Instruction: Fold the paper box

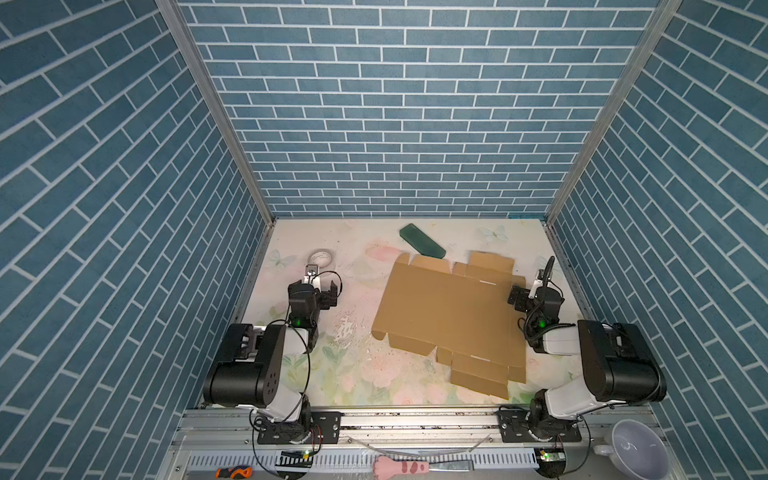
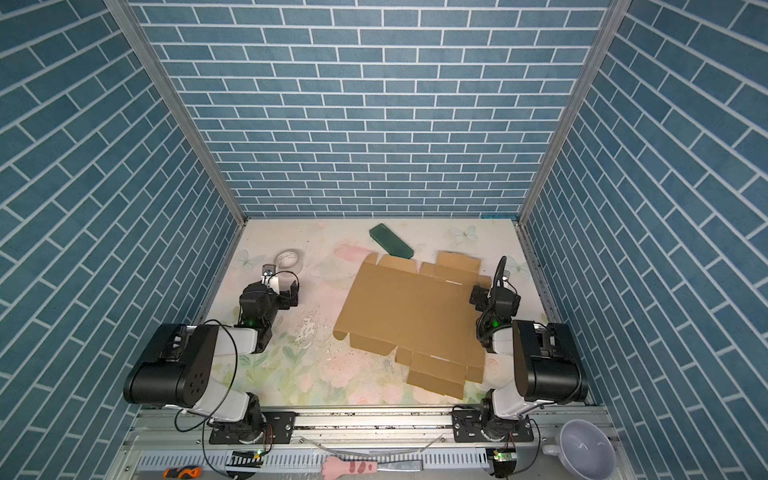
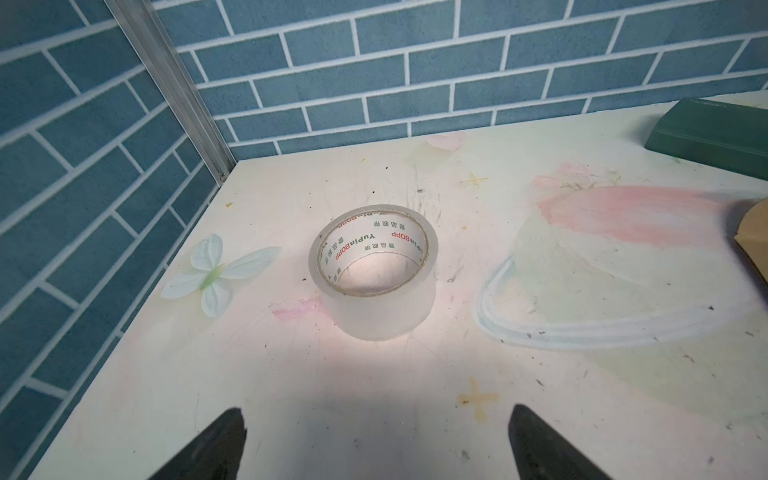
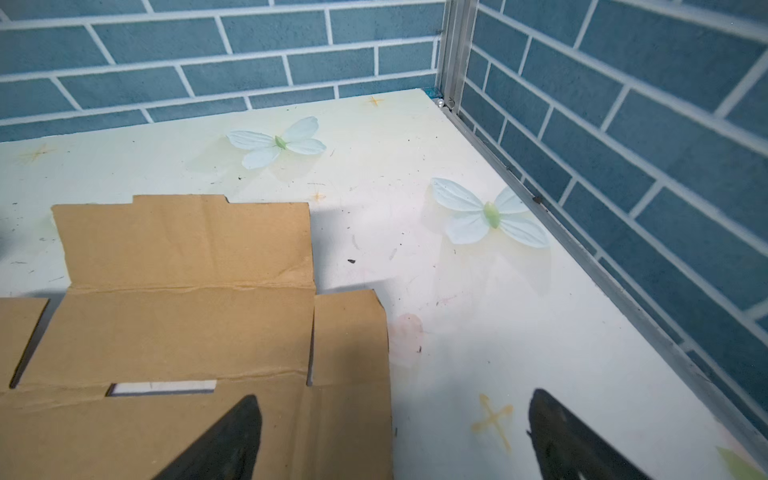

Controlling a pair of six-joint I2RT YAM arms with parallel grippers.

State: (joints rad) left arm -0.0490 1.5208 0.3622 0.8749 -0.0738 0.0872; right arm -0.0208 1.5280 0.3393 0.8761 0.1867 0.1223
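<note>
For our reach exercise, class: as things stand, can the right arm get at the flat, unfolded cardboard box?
Probably yes. The right gripper hangs open at the right edge of the paper box, one finger above the cardboard, and nothing lies between them.

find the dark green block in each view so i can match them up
in a top view: dark green block just beyond the paper box's far edge
in a top view: same place
left wrist: cut off at the picture edge, beyond the box's corner
right wrist: not in it
shared landmark: the paper box, in all four
</note>
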